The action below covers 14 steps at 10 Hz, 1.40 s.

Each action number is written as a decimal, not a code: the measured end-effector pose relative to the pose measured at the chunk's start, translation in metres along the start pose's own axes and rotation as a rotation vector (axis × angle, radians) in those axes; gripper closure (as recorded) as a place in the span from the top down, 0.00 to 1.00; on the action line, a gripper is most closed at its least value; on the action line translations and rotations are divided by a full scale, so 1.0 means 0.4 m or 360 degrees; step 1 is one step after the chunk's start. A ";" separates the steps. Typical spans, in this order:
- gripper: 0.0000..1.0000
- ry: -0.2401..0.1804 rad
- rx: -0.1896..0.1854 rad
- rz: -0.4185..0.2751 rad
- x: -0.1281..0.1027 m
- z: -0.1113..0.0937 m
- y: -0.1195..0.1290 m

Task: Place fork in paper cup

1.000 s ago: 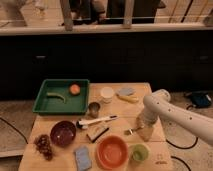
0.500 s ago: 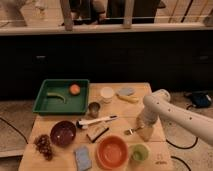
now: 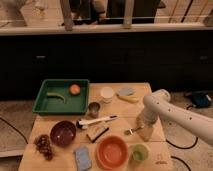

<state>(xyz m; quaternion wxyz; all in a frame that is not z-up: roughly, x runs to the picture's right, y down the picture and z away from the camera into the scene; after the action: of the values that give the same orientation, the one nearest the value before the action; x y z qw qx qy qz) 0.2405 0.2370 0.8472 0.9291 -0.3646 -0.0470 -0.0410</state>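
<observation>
Wooden table (image 3: 125, 110), white arm (image 3: 170, 112) reaching down at its right side, gripper (image 3: 144, 129) low. The paper cup (image 3: 107, 94) stands farther back. The fork (image 3: 131, 132) lies right at the gripper; whether it is gripped, I cannot tell. Looks like the pickup step. Next comes a lift, then a carry back-left over the cup.

A single camera looks down from a raised spot before the wooden table (image 3: 127, 110), facing dark cabinets (image 3: 100, 60) beyond, moderately near; the gripper (image 3: 144, 130) hangs at lower right
</observation>
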 end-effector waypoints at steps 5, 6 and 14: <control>0.30 0.0003 0.0006 -0.0005 -0.002 -0.005 -0.006; 0.20 0.0001 0.0006 -0.0004 -0.003 -0.010 -0.006; 0.00 -0.0031 -0.0006 -0.0040 -0.009 -0.015 0.011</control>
<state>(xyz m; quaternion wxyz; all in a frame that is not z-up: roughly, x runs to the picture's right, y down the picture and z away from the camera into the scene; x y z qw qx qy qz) 0.2377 0.2364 0.8393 0.9273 -0.3660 -0.0604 -0.0493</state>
